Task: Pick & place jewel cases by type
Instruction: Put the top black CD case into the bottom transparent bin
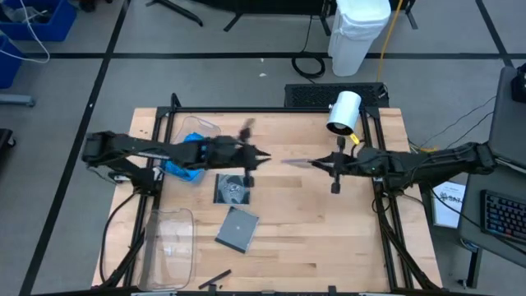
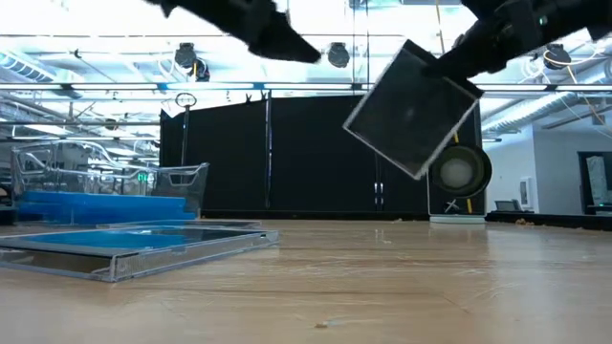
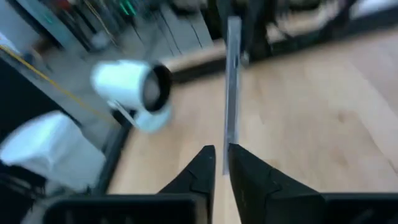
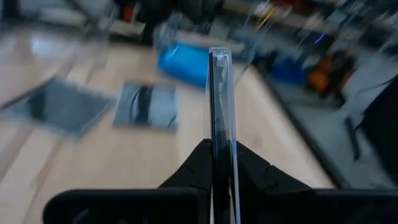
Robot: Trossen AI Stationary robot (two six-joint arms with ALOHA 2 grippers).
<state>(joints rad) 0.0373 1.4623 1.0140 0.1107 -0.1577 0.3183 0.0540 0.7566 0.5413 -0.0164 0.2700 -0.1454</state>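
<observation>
Grey jewel case [image 4: 221, 106] edge-on, pinched in right hand [image 4: 222, 163]

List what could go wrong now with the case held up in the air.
1. The right gripper pinches the grey jewel case by one edge only, tilted and well above the table. It could pivot or slip out.
2. The left gripper points at the case's free edge from close by. A slight misalignment might knock the case loose, and it could fall near the disc case.
</observation>
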